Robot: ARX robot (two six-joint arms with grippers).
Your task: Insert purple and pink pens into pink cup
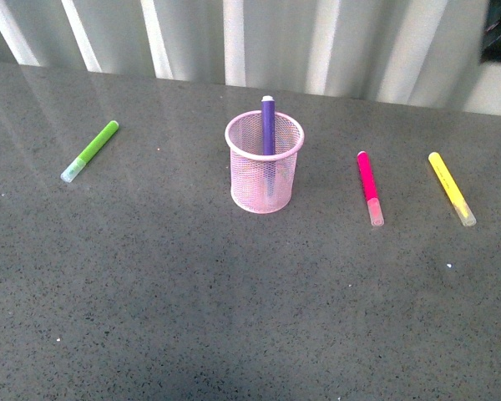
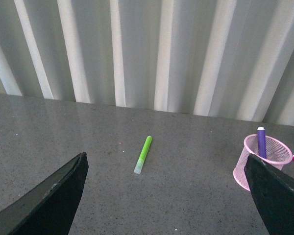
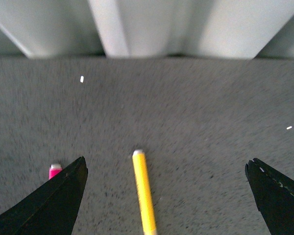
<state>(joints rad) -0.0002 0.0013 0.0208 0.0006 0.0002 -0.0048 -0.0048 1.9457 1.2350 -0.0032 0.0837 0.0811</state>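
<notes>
Pink mesh cup (image 1: 246,180) stands upright at mid-table with the purple pen (image 1: 268,125) already in it, leaning on the far rim with its barrel end poking above. That looks like half the job done. The pink pen (image 1: 368,184) lies flat on the grey table (image 1: 234,317) to the cup's right, apart from it, pale cap towards the robot. A yellow marker (image 1: 449,187) lies further right and a green marker (image 1: 92,149) well off to the left; neither belongs to the task.

Only part of the right arm shows in the front view. The left gripper (image 2: 165,161) hangs above the table with its jaws spread wide and nothing in them, the green marker ahead and the cup off to one side. The right gripper (image 3: 166,166) is likewise agape and empty, well above the table. The yellow marker shows between its fingers while the pink pen's end peeks out beside one finger. It would probably have to shift towards the cup before closing on the right pen.
</notes>
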